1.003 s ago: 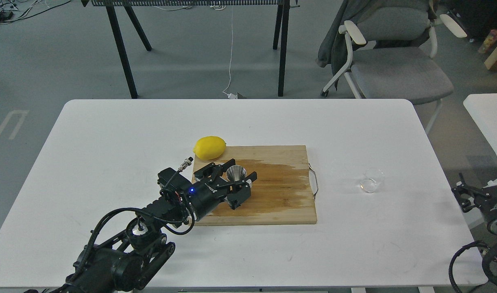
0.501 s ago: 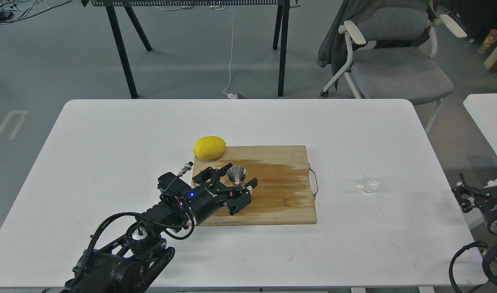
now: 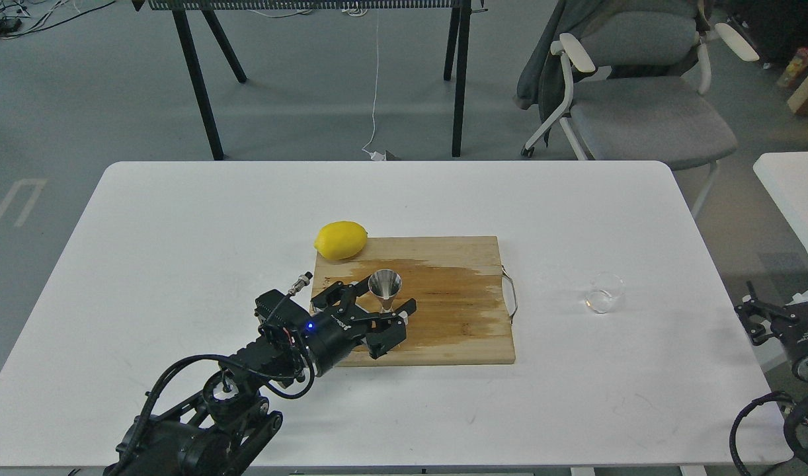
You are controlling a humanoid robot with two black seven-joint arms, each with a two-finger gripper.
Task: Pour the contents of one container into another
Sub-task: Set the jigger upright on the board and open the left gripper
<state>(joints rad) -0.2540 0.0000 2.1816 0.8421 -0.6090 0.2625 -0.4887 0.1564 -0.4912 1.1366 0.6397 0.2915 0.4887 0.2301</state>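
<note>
The shiny steel jigger stands upright on the left part of the wooden cutting board. My left gripper is open, low over the board just in front of the jigger. Its fingertips flank the jigger's base without closing on it. The small clear glass cup stands alone on the white table, to the right of the board. My right gripper is off the table's right edge, open and holding nothing, well away from the cup.
A yellow lemon lies at the board's far left corner, just behind the jigger. The board has a metal handle on its right side. A grey chair and black table legs stand beyond the table.
My left gripper has come down a little at the jigger, so more of the jigger's body shows. The jigger, cup and right arm have stayed in place.
</note>
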